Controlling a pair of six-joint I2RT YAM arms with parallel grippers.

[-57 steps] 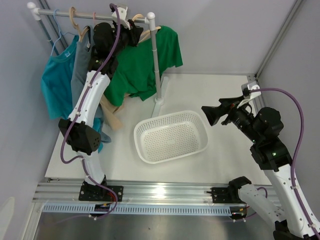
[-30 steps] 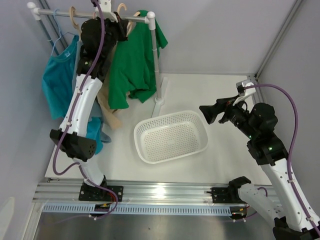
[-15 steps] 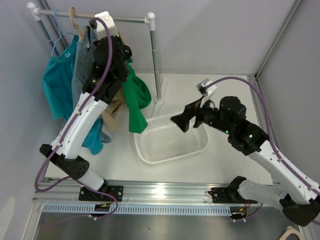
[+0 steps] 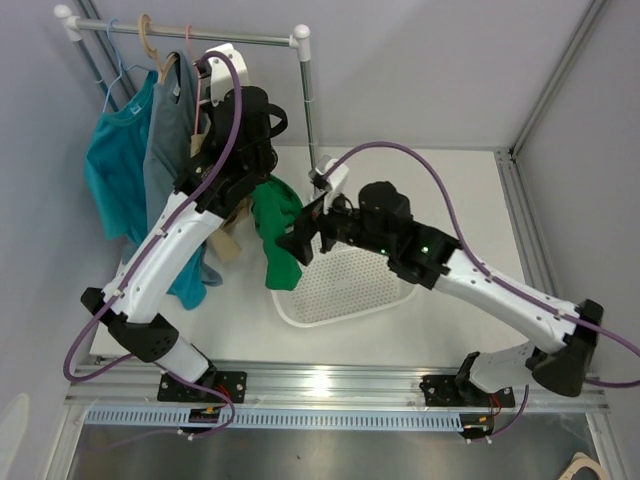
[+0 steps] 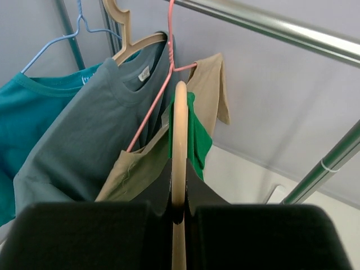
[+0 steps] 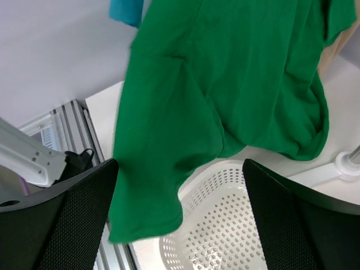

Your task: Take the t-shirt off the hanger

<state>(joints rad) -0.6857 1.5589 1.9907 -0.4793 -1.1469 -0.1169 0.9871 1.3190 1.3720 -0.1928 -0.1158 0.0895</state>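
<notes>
Showing wrist-side only: left gripper [image 5: 179, 212] clamped on the hanger [image 5: 179, 129]

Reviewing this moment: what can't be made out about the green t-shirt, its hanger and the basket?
Hanger: hidden in the top view under the left arm.
Green t-shirt: in the left wrist view, mostly behind the left gripper; only a sliver shows.
Its upper part: cut off by the right wrist view's top edge.
Basket: partly covered by the right arm in the top view.
</notes>
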